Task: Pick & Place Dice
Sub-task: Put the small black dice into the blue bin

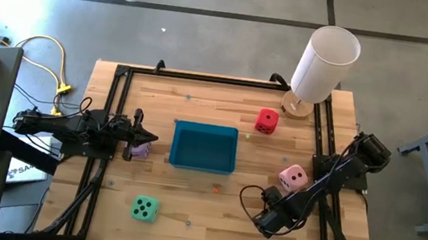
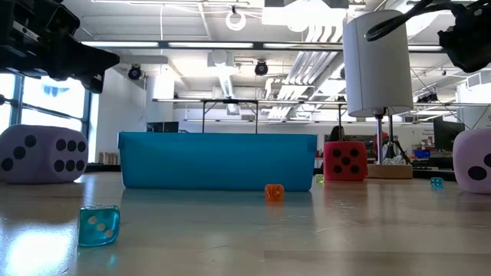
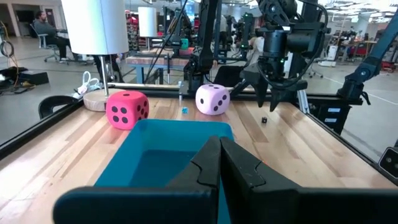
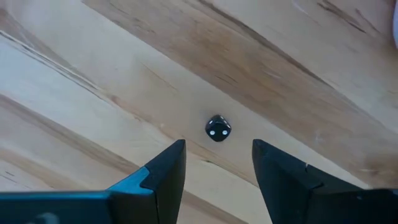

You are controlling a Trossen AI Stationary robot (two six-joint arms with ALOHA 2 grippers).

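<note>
Right gripper [image 4: 214, 171] hangs over bare wood at five o'clock of the tray [image 1: 203, 147], jaws parted, gripping nothing, a tiny black die [image 4: 218, 128] just ahead of them. Left gripper [image 1: 150, 138] is clenched at the tray's nine o'clock, over the lilac die [image 1: 140, 150]. Red die [image 1: 266, 121] at two o'clock, pink die [image 1: 293, 177] at four, green die [image 1: 145, 208] at seven. No readable writing on the table.

We see bright, even daylight with ceiling lamps [image 2: 236, 17] glowing overhead and pale glare across the worktop [image 2: 322, 230]. Shadows stay soft, and the nearest end effector fingers [image 4: 163, 169] blur slightly.
</note>
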